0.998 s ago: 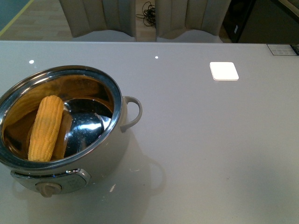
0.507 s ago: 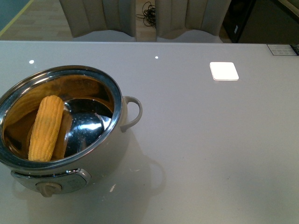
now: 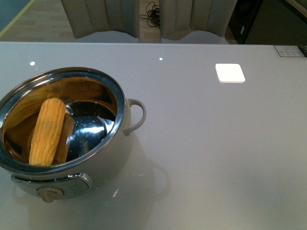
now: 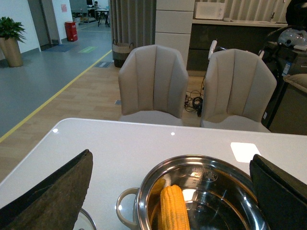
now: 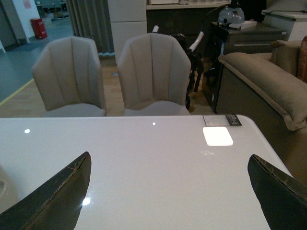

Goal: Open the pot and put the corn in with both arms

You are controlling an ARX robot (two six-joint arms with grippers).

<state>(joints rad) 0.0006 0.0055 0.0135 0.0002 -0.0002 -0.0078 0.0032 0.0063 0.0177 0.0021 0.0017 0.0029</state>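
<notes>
Lid is off and the pot (image 3: 103,158) sits open at the near left of the grey table (image 3: 216,143), its beige knob (image 3: 49,193) facing the robot. The corn (image 3: 47,132) lies inside, leaning along the left wall of the shiny steel bowl, tip pointing away. One loop handle (image 3: 136,115) sticks out on the pot's right side.

From the left wrist view, the left gripper (image 4: 172,191) hangs with its fingers (image 4: 53,191) spread wide apart, nothing between them. The pot (image 4: 201,165) sits just below and ahead of that pincer, between the two fingers, and the corn (image 4: 173,211) stands almost dead centre in the gap. A curved glass edge (image 4: 84,220) peeks out by one finger, too little of it to say what it is.

Over on the right wrist view, the right gripper (image 5: 168,191) is also wide apart and empty, only bare table (image 5: 158,163) under it. A bright white square (image 5: 218,135) glints on the table well ahead of this pincer, with two beige chairs (image 5: 152,72) beyond the far edge
</notes>
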